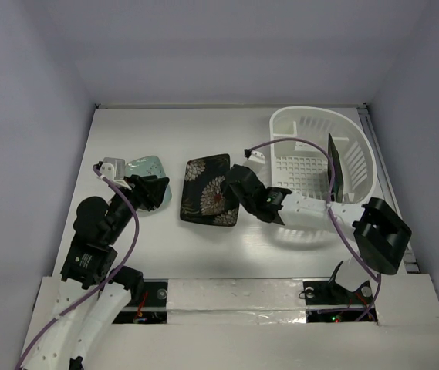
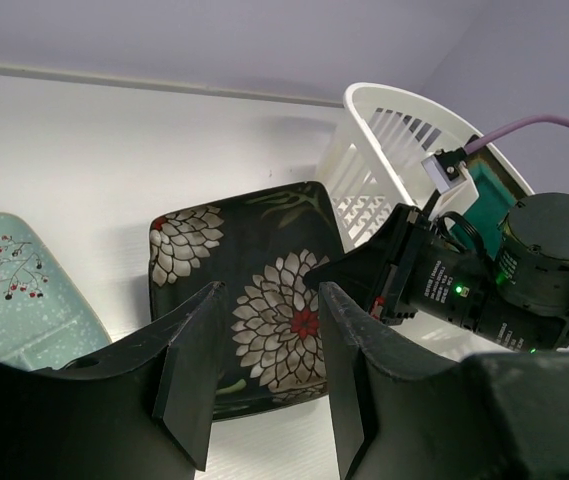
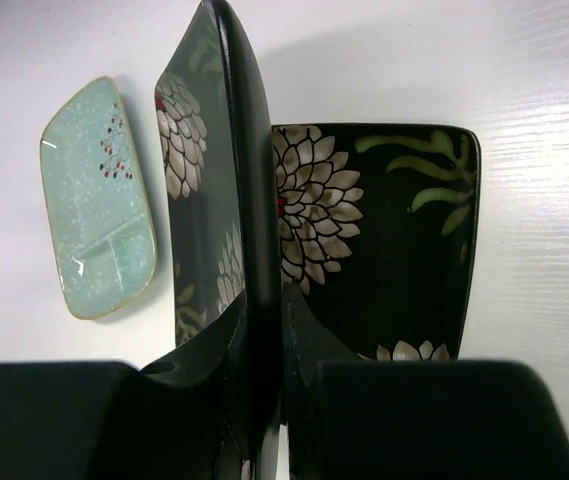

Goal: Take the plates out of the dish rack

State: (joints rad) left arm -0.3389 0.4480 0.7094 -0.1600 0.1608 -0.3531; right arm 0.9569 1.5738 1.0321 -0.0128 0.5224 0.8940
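Black flowered plate (image 1: 207, 191) is out of the rack, lying flat or near-flat mid-desk. The right claw (image 3: 264, 318) holds a second black flowered plate above it: the wrist view shows a thin dark edge filling the gap between the fingers. Mint-green plate (image 1: 146, 166) is already down, just left of it, not touching. Fourth plate (image 1: 335, 166), dark rim with a sliver of teal, stands on edge inside the dish rack (image 1: 362, 158), near its right wall. So three of four are out, and the step in hand looks like set-down of the third. Left claw (image 2: 269, 300) is spread and empty, hovering at the mint plate's near-right side and aimed toward the black ones. Next, my read: right claw lets go, backs off upward without dragging the rim, swings to the rack, drops from above onto the upright plate's top edge, then lifts straight until clear of the wall. Watch the purple cable (image 1: 296, 141) draped across the rack. The desk (image 1: 126, 131) beyond the two plates would take it.
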